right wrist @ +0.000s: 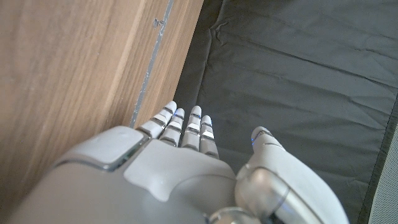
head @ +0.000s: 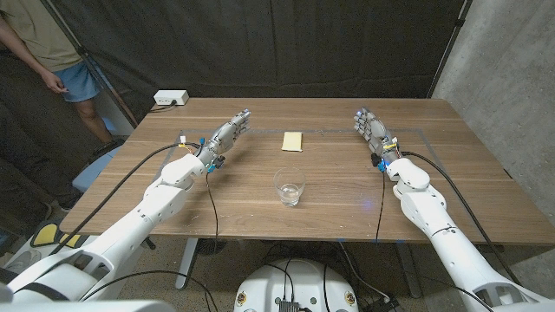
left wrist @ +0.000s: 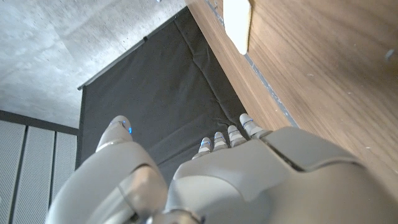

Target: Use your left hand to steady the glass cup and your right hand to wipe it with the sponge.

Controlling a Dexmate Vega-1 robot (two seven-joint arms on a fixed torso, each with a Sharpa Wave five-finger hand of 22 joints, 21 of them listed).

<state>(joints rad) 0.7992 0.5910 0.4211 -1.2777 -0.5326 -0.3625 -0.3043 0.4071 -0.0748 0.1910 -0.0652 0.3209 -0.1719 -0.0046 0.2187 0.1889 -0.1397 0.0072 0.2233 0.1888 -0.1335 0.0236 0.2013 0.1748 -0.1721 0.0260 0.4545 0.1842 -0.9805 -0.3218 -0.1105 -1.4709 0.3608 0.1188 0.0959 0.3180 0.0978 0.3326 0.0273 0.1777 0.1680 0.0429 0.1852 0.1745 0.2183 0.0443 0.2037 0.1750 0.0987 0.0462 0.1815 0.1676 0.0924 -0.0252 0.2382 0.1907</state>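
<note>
Glass cup near front edge, sponge behind, apart.

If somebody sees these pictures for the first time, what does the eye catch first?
Probably the two white arms reaching in from the bottom corners, the left robot hand and right robot hand holding nothing. Between them, near the table's front edge, stands the glass cup, and behind it lies the yellow sponge.

Even, moderate overhead light; faint glare on my table. Backdrop dim. My wrist views sharp, near hand surfaces slightly soft.
</note>
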